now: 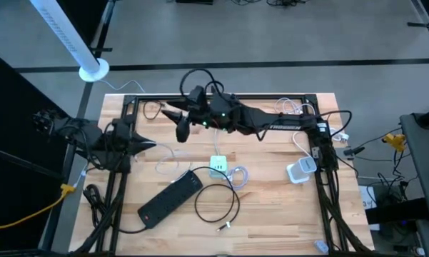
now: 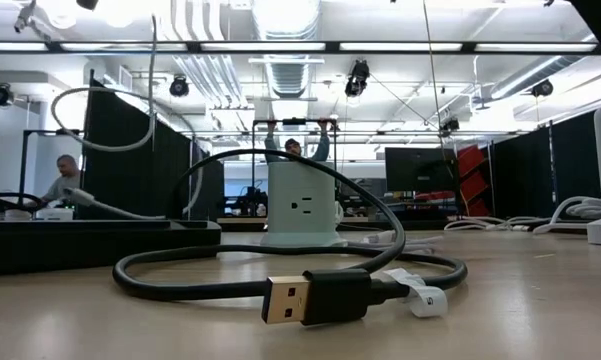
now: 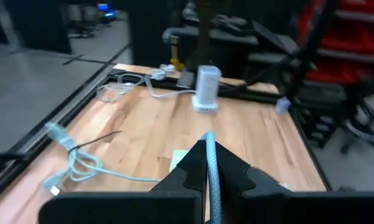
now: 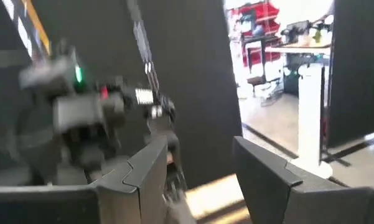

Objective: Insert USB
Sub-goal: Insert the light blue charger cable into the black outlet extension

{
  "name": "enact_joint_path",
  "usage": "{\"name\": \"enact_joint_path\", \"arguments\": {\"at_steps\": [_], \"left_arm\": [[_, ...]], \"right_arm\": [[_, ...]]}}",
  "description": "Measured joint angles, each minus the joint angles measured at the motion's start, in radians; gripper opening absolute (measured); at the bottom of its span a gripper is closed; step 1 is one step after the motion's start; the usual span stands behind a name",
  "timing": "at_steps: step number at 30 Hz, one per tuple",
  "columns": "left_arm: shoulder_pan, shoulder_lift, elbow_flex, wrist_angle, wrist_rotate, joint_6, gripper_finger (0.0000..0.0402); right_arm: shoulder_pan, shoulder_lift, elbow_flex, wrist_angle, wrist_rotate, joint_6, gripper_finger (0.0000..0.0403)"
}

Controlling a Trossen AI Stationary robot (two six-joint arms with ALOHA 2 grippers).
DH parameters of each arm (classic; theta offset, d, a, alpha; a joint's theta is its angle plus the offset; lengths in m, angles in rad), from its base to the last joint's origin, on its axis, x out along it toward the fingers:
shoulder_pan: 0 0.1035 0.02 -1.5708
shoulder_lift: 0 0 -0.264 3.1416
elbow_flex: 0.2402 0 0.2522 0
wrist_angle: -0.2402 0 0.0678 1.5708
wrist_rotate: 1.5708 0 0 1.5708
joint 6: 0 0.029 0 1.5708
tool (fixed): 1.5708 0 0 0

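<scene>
On the bench (image 1: 271, 214), USB plug (image 2: 305, 298) lay unplugged; right gripper (image 1: 180, 123) hovered half-open, empty; left gripper (image 1: 151, 145) shut.

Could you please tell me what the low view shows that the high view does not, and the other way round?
Only the low view shows the gold face of the USB plug, the white tag on its cable, and people in the room behind. Only the high view shows both arms: the left gripper shut on a pale cable at the table's left edge, the right gripper raised with fingers apart near the far rail, plus the black power strip. Both show the looped black cable and the pale green outlet block.
</scene>
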Motion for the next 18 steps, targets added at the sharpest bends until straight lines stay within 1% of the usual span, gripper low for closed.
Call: {"name": "enact_joint_path", "arguments": {"at_steps": [1, 4, 6, 8, 9, 11, 13, 14, 16, 18], "left_arm": [[0.000, 0.004, 0.000, 0.004, -0.046, -0.039, 0.0000], [0.001, 0.021, 0.000, 0.025, -0.207, -0.189, 0.0000], [0.001, 0.037, 0.000, 0.052, -0.301, -0.268, 0.0000], [0.001, 0.054, 0.000, 0.083, -0.401, -0.338, 0.0000], [0.001, 0.063, 0.000, 0.097, -0.453, -0.376, 0.0000], [0.001, 0.086, 0.000, 0.125, -0.557, -0.447, 0.0000], [0.001, 0.111, 0.000, 0.153, -0.626, -0.486, 0.0000], [0.001, 0.125, 0.000, 0.174, -0.645, -0.490, 0.0000], [0.002, 0.158, 0.000, 0.232, -0.664, -0.492, 0.0000], [0.003, 0.189, -0.001, 0.287, -0.667, -0.475, 0.0000]], "right_arm": [[-0.004, -0.011, -0.001, -0.048, -0.001, -0.033, 0.0165], [-0.024, -0.037, 0.002, -0.194, -0.030, -0.045, 0.0165], [-0.036, -0.043, 0.001, -0.294, -0.125, -0.062, 0.0164], [-0.038, -0.037, -0.007, -0.351, -0.261, -0.093, 0.0165], [-0.033, -0.034, -0.017, -0.362, -0.314, -0.093, 0.0165], [-0.021, -0.033, -0.038, -0.355, -0.377, -0.086, 0.0163], [-0.011, -0.034, -0.062, -0.332, -0.383, -0.100, 0.0160], [-0.009, -0.034, -0.077, -0.326, -0.371, -0.113, 0.0158], [-0.005, -0.034, -0.110, -0.285, -0.332, -0.119, 0.0154], [-0.004, -0.033, -0.139, -0.222, -0.304, -0.080, 0.0153]]}}
